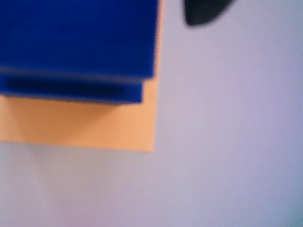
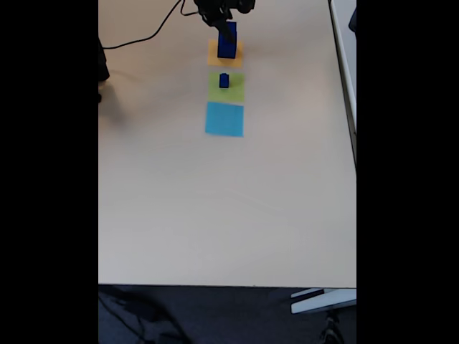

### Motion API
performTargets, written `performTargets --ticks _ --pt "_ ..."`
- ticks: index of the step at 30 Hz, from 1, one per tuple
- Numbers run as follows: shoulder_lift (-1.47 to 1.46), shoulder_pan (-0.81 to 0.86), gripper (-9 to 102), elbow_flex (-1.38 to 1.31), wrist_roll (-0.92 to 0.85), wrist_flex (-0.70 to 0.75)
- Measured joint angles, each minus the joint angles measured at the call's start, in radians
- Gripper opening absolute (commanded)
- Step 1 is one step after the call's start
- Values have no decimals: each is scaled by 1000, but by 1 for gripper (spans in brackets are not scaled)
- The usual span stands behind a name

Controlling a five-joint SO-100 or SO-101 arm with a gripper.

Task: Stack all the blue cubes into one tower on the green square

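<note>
Blue cubes (image 1: pixel 75 42) fill the wrist view's 10 o'clock; end effector (image 2: pixel 228 29) grip indistinct. Move to the blue cube on the orange square and grip it.

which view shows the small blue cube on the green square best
The fixed view: the small blue cube stands whole, though tiny, on the green square, between the orange square and the light-blue square. The wrist view shows a blurred larger blue cube over orange paper instead.

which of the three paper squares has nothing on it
The light-blue square, farthest from the arm in the fixed view. The orange-yellow square carries stacked blue cubes; the green square holds one small cube.
</note>
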Motion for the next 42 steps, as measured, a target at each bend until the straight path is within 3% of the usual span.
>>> performTargets --ticks 25,36,42 --pt "0 -2 33 52 0 -9" --pt "0 -2 26 72 3 -25" --pt "0 -2 16 92 6 -34"
